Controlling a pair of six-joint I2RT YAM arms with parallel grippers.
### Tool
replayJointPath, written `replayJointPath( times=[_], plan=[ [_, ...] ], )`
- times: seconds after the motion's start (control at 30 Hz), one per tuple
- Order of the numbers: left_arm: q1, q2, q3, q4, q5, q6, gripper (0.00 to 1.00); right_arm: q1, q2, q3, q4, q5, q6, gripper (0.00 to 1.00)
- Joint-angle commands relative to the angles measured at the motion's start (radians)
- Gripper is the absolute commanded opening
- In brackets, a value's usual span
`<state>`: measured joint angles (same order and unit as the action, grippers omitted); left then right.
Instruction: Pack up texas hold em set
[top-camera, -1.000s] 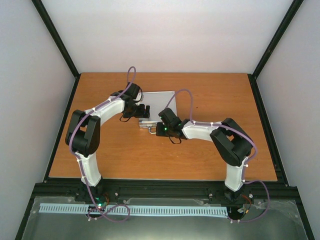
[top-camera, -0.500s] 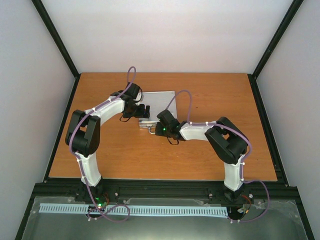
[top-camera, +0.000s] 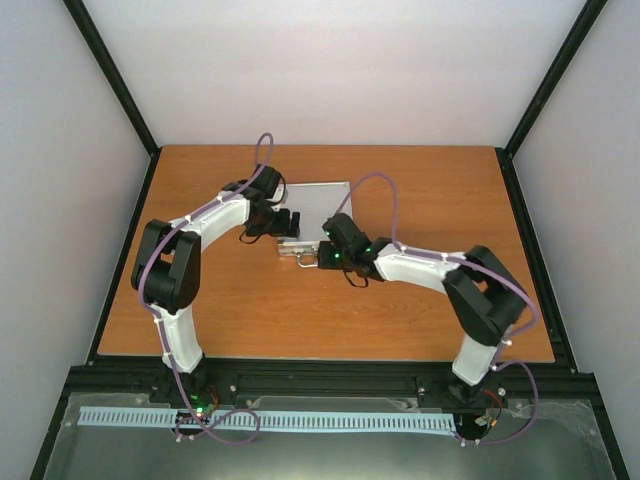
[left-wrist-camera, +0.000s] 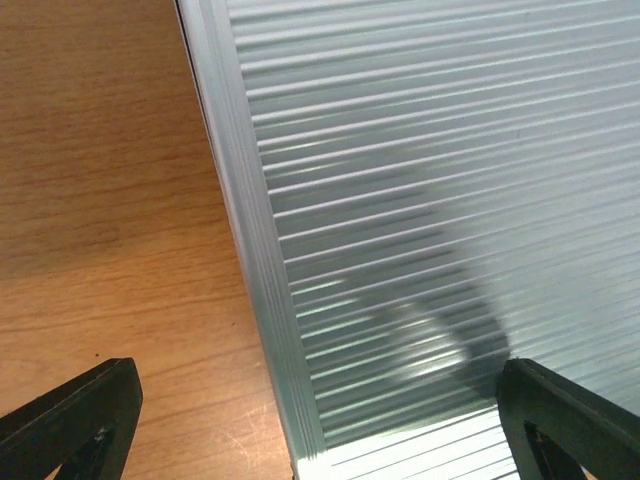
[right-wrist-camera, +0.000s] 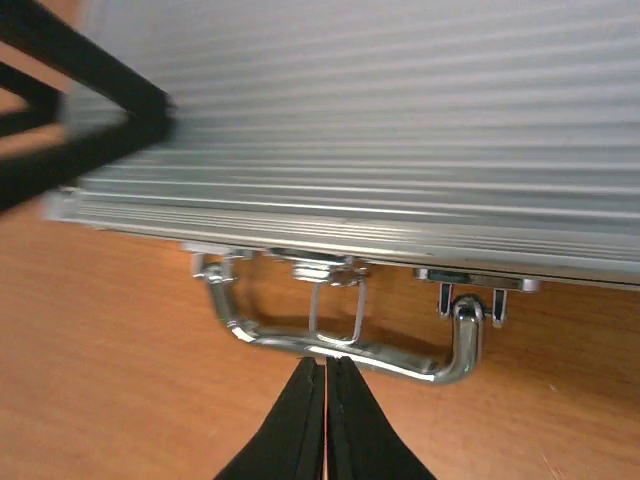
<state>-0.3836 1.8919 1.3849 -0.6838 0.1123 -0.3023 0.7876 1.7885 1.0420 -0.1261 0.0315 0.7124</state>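
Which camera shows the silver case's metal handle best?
The right wrist view: the handle sits close and sharp, filling the middle. From above it is only a tiny glint. The left wrist view shows just the ribbed lid, no handle.

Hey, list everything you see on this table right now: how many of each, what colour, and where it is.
case: one, silver ribbed aluminium, closed, lying flat at the table's far middle.
handle: one, chrome, on the case's near side.
latch: one, chrome, centred on that side, between the handle's ends.
table: one, brown wood, under everything.
left gripper: one, black, open, astride the case's left edge.
right gripper: one, black, shut, tips pointing at the handle's middle.
left arm and right arm: two, white and black, purple cables, bases at the near edge.
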Motion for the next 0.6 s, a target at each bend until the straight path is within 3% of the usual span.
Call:
replayJointPath(
  times=[0.0, 0.07, 0.17, 0.27, 0.37, 0.57],
  plan=[
    [-0.009, 0.001, 0.038, -0.095, -0.035, 0.03, 1.0, 0.009, -0.165, -0.004, -0.144, 0.008, -0.085, 0.16],
    [-0.009, -0.003, 0.055, -0.106, -0.041, 0.029, 1.0, 0.009, -0.22, -0.01, -0.207, 0.015, -0.095, 0.51],
    [-0.009, -0.018, 0.075, -0.12, -0.052, 0.032, 1.0, 0.009, -0.304, -0.03, -0.279, 0.058, -0.093, 0.9],
    [-0.009, -0.033, 0.098, -0.134, -0.065, 0.035, 1.0, 0.009, -0.371, -0.048, -0.331, 0.112, -0.107, 0.98],
    [-0.008, -0.034, 0.12, -0.149, -0.069, 0.035, 1.0, 0.009, -0.408, -0.058, -0.337, 0.108, -0.135, 1.0],
    [-0.009, -0.026, 0.123, -0.151, -0.077, 0.038, 1.0, 0.009, -0.366, -0.098, -0.219, -0.055, -0.149, 0.98]
  ],
)
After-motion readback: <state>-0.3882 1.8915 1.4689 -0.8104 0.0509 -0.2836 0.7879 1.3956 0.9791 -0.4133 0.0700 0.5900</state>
